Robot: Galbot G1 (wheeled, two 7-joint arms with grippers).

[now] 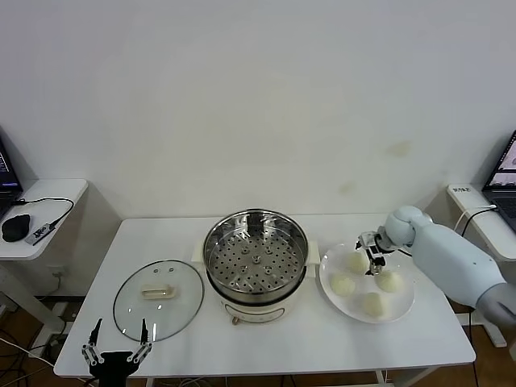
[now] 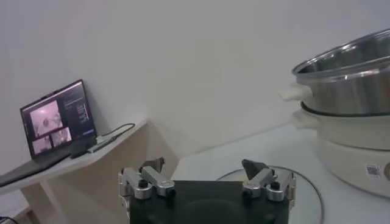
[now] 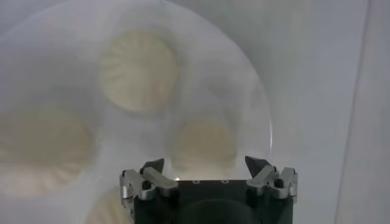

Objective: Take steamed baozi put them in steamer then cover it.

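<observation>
First pick: the right gripper [image 1: 372, 260], jaws spread, hangs over four baozi [image 1: 344, 285] on the plate [image 1: 403, 310]. Next, descend and clamp one. Steamer [image 1: 255, 256] sits empty, cover [image 1: 158, 299] beside; left gripper [image 1: 117, 345] idles released.

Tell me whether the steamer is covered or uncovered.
Uncovered: the steamer shows its bare perforated tray, and the cover lies on the table beside it.

A plain white wall [image 1: 258, 97] rises behind the white counter [image 1: 161, 242], flanked by a left side table [image 1: 44, 201] carrying a laptop [image 2: 55, 125] and mouse [image 1: 14, 227], and another right side table [image 1: 476, 218].
</observation>
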